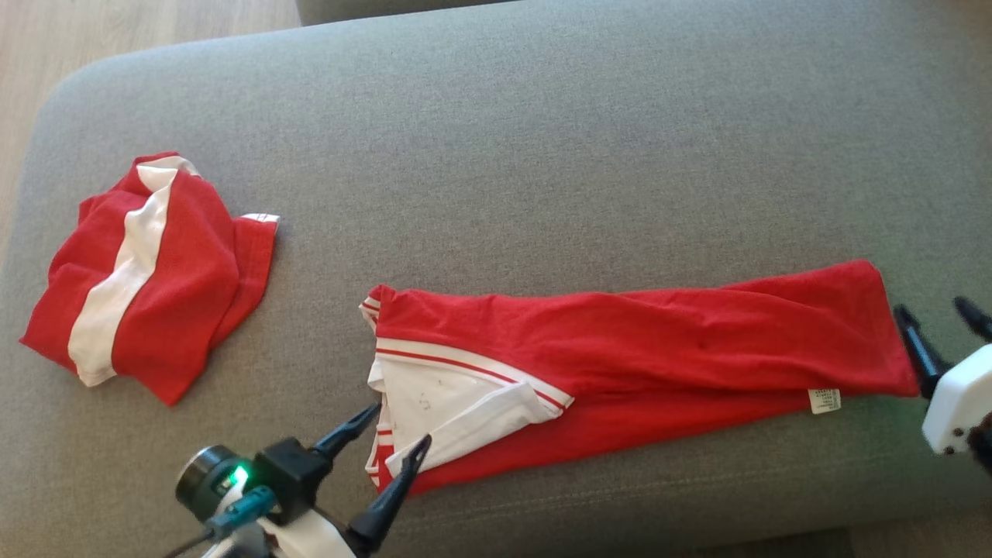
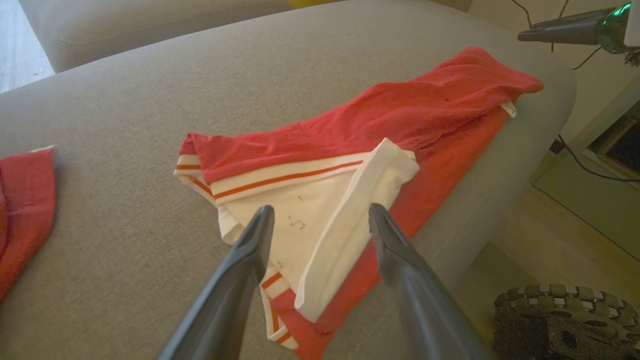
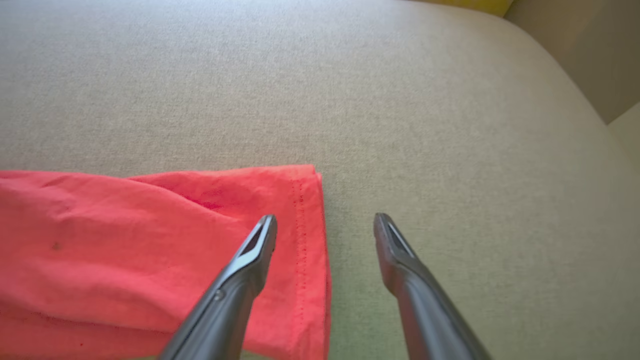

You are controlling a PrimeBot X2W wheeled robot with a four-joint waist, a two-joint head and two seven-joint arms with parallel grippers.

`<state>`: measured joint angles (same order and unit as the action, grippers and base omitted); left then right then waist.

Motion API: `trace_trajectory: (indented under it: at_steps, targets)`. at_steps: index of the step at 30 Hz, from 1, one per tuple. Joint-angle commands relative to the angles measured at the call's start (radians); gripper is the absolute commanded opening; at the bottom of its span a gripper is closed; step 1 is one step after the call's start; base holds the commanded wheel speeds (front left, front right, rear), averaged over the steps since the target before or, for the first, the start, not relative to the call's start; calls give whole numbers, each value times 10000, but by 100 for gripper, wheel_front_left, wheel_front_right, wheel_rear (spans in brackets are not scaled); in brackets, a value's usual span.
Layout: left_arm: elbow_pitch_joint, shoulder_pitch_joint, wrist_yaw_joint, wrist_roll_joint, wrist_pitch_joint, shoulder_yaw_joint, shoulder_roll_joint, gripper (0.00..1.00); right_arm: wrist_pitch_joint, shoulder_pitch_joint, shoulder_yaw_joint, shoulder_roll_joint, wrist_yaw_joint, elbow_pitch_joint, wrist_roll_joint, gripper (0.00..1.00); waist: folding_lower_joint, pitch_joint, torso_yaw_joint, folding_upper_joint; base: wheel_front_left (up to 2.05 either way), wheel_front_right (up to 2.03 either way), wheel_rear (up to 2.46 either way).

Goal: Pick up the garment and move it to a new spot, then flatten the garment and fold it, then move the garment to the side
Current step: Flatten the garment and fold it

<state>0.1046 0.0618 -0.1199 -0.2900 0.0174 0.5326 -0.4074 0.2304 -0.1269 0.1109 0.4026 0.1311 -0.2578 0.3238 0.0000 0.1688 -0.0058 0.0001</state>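
Left tool (image 1: 401,424) gapes over long, folded red-and-white garment (image 1: 659,341).

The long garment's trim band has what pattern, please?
Trim band: white with a thin red stripe; best in left wrist view.

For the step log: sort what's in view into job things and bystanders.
In the job: long red shirt, left gripper, right gripper, both open at its ends.
Lying about: crumpled red-and-white shirt at the left, grey cushion under both.
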Motion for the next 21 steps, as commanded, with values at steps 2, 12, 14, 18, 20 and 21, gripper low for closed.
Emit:
trace_trajectory:
  at_steps: [2,12,14,18,20,21]
  targets:
    - [403,-302,86,-112,-59,-545,-225,100,-66,-40,125,185,-4,534,-175,100,0,-53,8,-1,0,0,0]
    - [282,-985,1419,-1286,-2015,-2336,1162,100,-1785,-273,588,-1291,-4,2462,-851,100,0,-450,-15,-1,0,0,0]
    - [230,-1128,1613,-1441,-2413,-2644,1520,100,-2313,-253,632,-1669,-4,2846,-911,100,0,-531,-14,-1,0,0,0]
    - [-14,-1310,1800,-1644,-2754,-3218,2382,100,-3286,-15,640,-2285,-4,3443,-1186,100,0,-616,37,-1,0,0,0]
    - [-102,-1353,1718,-1428,-2780,-3486,2789,100,-3701,182,659,-2668,-4,3592,-1267,100,0,-644,52,-1,0,0,0]
    - [-119,-1317,1629,-1265,-2783,-3606,2966,100,-3864,294,649,-2831,-4,3604,-1266,100,0,-660,49,-1,0,0,0]
